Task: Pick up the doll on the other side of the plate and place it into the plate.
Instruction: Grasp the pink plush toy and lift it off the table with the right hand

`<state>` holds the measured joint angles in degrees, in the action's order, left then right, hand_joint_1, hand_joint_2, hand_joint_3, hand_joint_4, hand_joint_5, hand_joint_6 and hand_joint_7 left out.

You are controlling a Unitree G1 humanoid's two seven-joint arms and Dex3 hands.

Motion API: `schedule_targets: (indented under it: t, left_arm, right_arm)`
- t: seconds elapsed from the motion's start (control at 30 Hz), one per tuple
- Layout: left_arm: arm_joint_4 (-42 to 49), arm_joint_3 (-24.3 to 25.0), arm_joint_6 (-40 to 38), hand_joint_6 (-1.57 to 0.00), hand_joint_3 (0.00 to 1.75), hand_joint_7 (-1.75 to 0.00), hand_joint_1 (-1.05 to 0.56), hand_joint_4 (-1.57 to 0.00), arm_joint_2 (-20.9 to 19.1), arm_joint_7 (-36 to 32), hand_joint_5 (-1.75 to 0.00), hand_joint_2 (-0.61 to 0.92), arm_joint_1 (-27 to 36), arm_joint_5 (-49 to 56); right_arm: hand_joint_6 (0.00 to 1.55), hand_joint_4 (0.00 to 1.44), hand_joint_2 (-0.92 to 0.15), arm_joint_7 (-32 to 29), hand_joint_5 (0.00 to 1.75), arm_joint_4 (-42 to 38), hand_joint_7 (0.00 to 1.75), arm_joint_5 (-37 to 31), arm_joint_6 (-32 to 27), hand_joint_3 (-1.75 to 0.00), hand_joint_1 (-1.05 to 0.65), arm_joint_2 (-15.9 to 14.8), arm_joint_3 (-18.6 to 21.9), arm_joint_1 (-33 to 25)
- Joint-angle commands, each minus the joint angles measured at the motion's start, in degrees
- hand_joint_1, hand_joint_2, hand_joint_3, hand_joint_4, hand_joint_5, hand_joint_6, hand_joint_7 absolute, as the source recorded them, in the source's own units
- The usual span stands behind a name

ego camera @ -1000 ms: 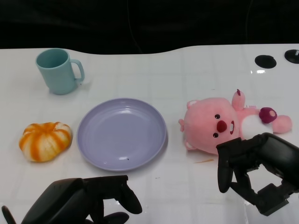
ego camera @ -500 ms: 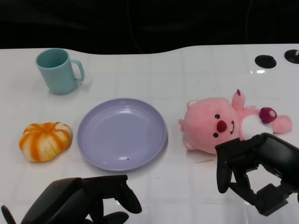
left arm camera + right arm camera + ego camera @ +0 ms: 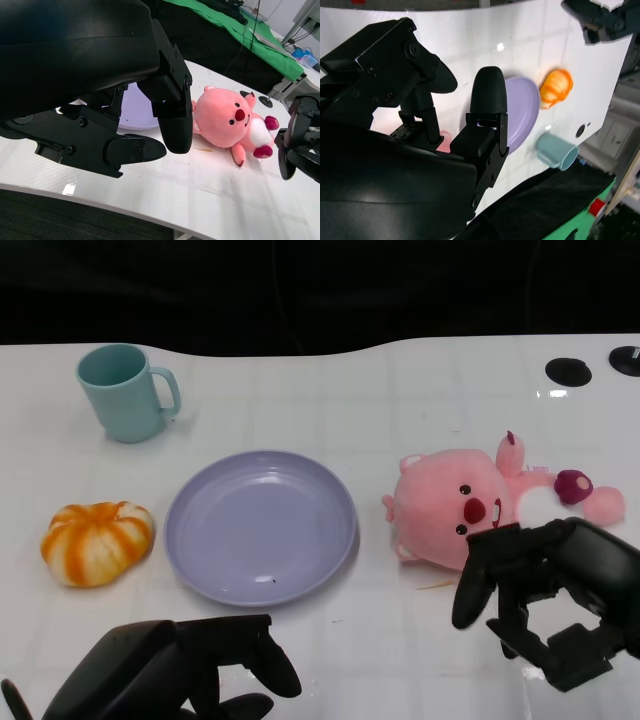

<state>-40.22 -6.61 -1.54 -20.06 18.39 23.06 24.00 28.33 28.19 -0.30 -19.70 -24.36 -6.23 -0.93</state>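
Note:
The pink plush doll (image 3: 462, 502) lies on its back to the right of the lilac plate (image 3: 210, 540), which has nothing in it. My right hand (image 3: 590, 570) hovers at the doll's near edge, fingers (image 3: 470, 595) spread and curved, holding nothing; the back of the hand overlaps the doll's lower side. My left hand (image 3: 170, 670) hovers at the table's near edge, below the plate, with nothing in it. The left wrist view shows the doll (image 3: 227, 120) beyond the left hand (image 3: 100, 100) and the right hand (image 3: 300, 142) beside the doll's feet. The right wrist view shows the plate (image 3: 522, 112).
A teal mug (image 3: 125, 392) stands at the back left. An orange-and-white pumpkin toy (image 3: 97, 542) lies left of the plate. Two black round fittings (image 3: 568, 370) sit at the table's far right. The dark far edge of the table runs behind everything.
My right hand has crept slightly left and toward the doll, so it now covers a bit more of the doll's near side. The doll, plate and left hand have stayed put.

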Motion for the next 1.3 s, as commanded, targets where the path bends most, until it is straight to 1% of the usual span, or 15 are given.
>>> schedule_targets:
  t: [0.03,0.17,0.23,0.27,0.4,0.5,0.57,0.63,0.7,0.8,0.9,1.0,1.1,1.17,1.3]
  left_arm:
    - [-0.39,0.53,-0.18,-0.69,0.41,-0.98,-0.21,-0.62,-0.78,0.66,-1.71,0.92,-0.08,-0.49]
    - [-0.41,0.68,-0.21,-0.7,0.41,-0.98,-0.21,-0.62,-0.89,0.7,-1.7,0.92,0.05,-0.51]
    - [-0.31,0.75,0.08,-0.7,0.41,-0.97,-0.21,-0.62,-0.92,0.62,-1.7,0.92,0.13,-0.67]
    - [-0.3,0.79,0.13,-0.7,0.41,-0.97,-0.21,-0.62,-0.93,0.62,-1.71,0.92,0.18,-0.73]
    - [-0.54,0.9,-0.19,-0.7,0.41,-0.96,-0.22,-0.62,-0.93,0.8,-1.7,0.92,0.38,-0.85]
    - [-0.44,1.01,0.01,-0.7,0.41,-0.97,-0.21,-0.61,-1.06,0.87,-1.68,0.92,0.3,-1.08]
    - [-0.51,1.04,-0.19,-0.7,0.41,-0.97,-0.21,-0.61,-1.07,0.93,-1.67,0.92,0.3,-1.15]
    - [-0.61,1.07,-0.34,-0.7,0.41,-0.97,-0.21,-0.61,-1.07,1.0,-1.67,0.92,0.3,-1.15]
    - [-0.71,1.1,-0.41,-0.7,0.41,-0.97,-0.21,-0.62,-1.09,1.02,-1.67,0.92,0.32,-1.16]
    - [-0.41,1.18,0.05,-0.7,0.4,-0.96,-0.21,-0.62,-1.21,0.85,-1.67,0.92,0.28,-1.2]
    - [-0.45,1.2,-0.68,-0.7,0.41,-0.97,-0.21,-0.62,-1.13,1.03,-1.66,0.92,0.13,-1.19]
    - [-0.17,1.08,-0.7,-0.7,0.41,-0.96,-0.2,-0.63,-1.09,0.91,-1.67,0.92,-0.19,-1.04]
    - [0.14,0.95,-0.69,-0.71,0.42,-0.96,-0.21,-0.63,-1.08,0.88,-1.67,0.91,-0.52,-1.0]
    - [0.21,0.84,-0.8,-0.71,0.41,-0.96,-0.21,-0.63,-1.08,0.89,-1.67,0.91,-0.7,-0.88]
    - [0.06,0.71,-1.29,-0.7,0.41,-0.96,-0.21,-0.63,-1.13,1.16,-1.68,0.92,-0.72,-0.99]
  right_arm:
    - [0.59,0.6,-0.6,-2.68,1.32,1.69,0.9,-0.59,-3.76,-0.86,-0.05,0.96,0.82,0.81]
    - [0.49,0.58,-0.85,-6.39,1.23,2.38,0.75,-2.21,-6.79,-0.33,-0.17,2.41,1.18,1.3]
    - [0.4,0.54,-0.91,-7.64,1.21,2.52,0.68,-2.63,-7.91,-0.2,-0.22,2.8,1.47,1.62]
    - [0.37,0.53,-0.91,-8.11,1.21,2.58,0.66,-2.78,-8.44,-0.18,-0.24,2.99,1.62,1.78]
    - [0.25,0.45,-0.92,-9.85,1.27,2.82,0.57,-4.28,-10.27,-0.13,-0.34,2.86,1.91,2.54]
    - [0.23,0.42,-0.92,-10.81,1.28,3.01,0.54,-6.04,-11.91,-0.08,-0.36,2.39,1.97,3.39]
    - [0.21,0.4,-0.92,-10.71,1.27,2.43,0.52,-8.0,-11.97,-0.05,-0.38,1.07,1.5,4.13]
    - [0.2,0.37,-0.92,-9.77,1.25,2.34,0.51,-11.57,-14.26,-0.03,-0.42,-1.67,-0.04,5.42]
    - [0.17,0.33,-0.91,-9.01,1.23,2.73,0.48,-13.72,-16.49,-0.02,-0.45,-3.12,-1.03,6.28]
    - [0.16,0.32,-0.9,-8.39,1.18,3.18,0.42,-18.08,-17.85,-0.01,-0.49,-5.75,-3.49,7.17]
    - [0.18,0.36,-0.9,-7.47,1.03,3.03,0.3,-22.88,-17.62,0.0,-0.55,-7.97,-6.35,8.05]
    - [0.21,0.4,-0.9,-6.61,0.91,2.49,0.23,-25.9,-17.13,0.0,-0.56,-8.89,-7.96,8.65]
    - [0.24,0.45,-0.91,-4.39,0.64,1.74,0.11,-28.99,-18.22,-0.01,-0.59,-9.96,-10.01,10.01]
    - [0.25,0.44,-0.92,-2.25,0.51,1.14,0.07,-30.94,-19.14,-0.03,-0.61,-10.59,-11.5,11.26]
    - [0.27,0.4,-0.92,0.62,0.43,-0.47,0.06,-33.97,-20.22,-0.07,-0.65,-10.47,-13.88,13.38]
